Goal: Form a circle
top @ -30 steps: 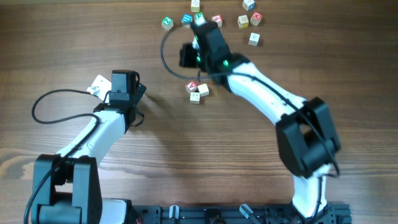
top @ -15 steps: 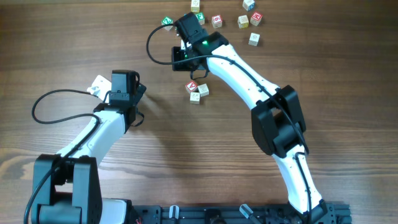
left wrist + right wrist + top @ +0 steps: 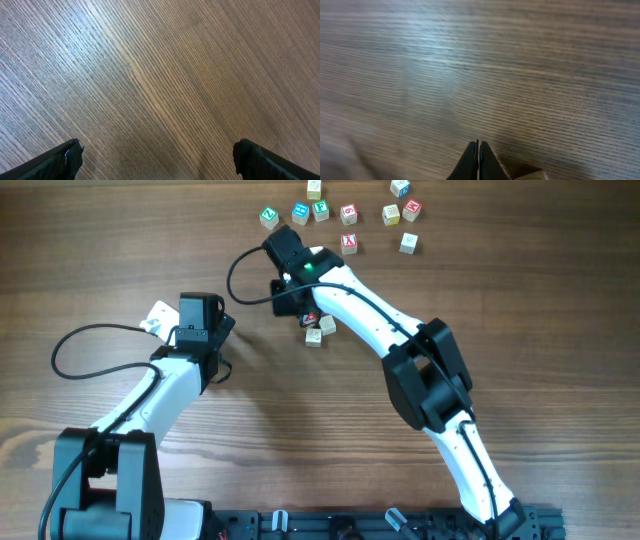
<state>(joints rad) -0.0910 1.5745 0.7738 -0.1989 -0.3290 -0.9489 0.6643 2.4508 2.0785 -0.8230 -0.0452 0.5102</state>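
- Left gripper (image 3: 157, 148): jaws spread wide, nothing between them, only bare wood under it. It sits on the left side of the table (image 3: 540, 300), well apart from all cubes.
- Right gripper (image 3: 478, 151): fingers pressed flat together with no gap, holding nothing. The tips point down at the wood.
- Right arm (image 3: 370, 320) is stretched from the near right across to the far middle, with its wrist end near the cluster.
- Cluster of three cubes (image 3: 326, 326): tight bunch around the middle of the table, toward the far side and just beside the right wrist. No ring shape.
- In the cluster, the red-faced cube (image 3: 310, 318) is half covered by the arm. Two cream ones sit right against it on the near side.
- Pale cube corner (image 3: 532, 175) shows at the bottom edge of the right wrist view, just right of the shut fingers. Cannot tell if it touches them.
- Loose cubes (image 3: 391, 215): about ten with green, red, blue and plain faces, strung along the far edge. They are apart from the cluster and form no circle.
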